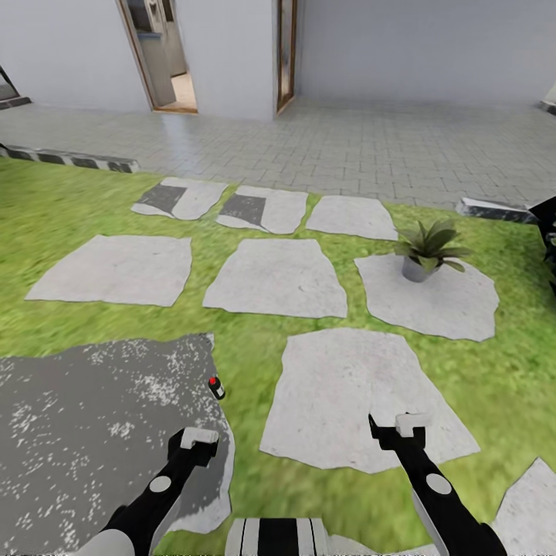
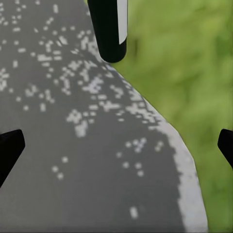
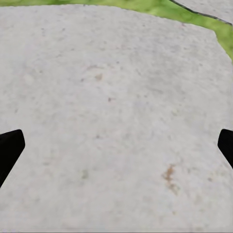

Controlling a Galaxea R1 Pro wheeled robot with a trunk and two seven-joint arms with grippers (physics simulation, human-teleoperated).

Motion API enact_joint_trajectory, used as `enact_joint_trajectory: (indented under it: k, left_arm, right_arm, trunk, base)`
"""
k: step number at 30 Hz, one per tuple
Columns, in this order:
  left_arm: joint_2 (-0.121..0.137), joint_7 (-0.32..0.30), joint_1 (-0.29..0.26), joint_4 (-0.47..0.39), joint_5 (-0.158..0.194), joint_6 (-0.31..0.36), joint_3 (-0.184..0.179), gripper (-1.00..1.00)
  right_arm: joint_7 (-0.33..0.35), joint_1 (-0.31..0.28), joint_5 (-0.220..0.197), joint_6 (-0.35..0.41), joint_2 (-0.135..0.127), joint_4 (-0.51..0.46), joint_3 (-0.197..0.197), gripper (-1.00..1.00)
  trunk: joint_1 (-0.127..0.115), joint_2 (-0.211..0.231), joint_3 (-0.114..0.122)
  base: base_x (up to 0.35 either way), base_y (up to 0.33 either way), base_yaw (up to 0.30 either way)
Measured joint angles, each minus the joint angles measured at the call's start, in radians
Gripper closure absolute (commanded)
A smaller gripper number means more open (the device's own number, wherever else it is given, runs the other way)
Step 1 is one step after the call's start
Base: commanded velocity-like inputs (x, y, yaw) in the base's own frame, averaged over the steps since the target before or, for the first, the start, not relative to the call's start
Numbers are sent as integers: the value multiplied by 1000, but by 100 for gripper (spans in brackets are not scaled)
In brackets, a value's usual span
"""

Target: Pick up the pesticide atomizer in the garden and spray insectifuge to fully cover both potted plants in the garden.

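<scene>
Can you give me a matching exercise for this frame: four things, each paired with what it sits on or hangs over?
Things:
1. potted plant
2. small dark bottle with a red top
3. left hand
4. right hand

Places:
A. over the dark grey speckled slab, near its edge
B. on the grass, just off that dark slab's edge
C. on a pale stepping stone, far right
D. over the big pale stone in the near middle

Pairs: 1-C, 2-B, 3-A, 4-D
</scene>
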Motion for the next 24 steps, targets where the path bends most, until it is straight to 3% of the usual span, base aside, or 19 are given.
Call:
enact_joint_trajectory:
  k: [10,18,24]
  left_arm:
    - [-1,0,4,-1,-2,0,-1,-100]
    - [-1,0,3,-1,0,0,1,-100]
    - [-1,0,3,-1,0,0,0,-100]
  right_arm:
    - [0,0,0,0,0,0,0,-100]
    - [0,0,1,0,0,0,0,-100]
    - [0,0,1,0,0,-1,0,-100]
  trunk:
    - [0,0,-9]
    - [-1,0,-10]
    - [0,0,-10]
  base:
    - [16,0,0]
    - [251,0,0]
    - [84,0,0]
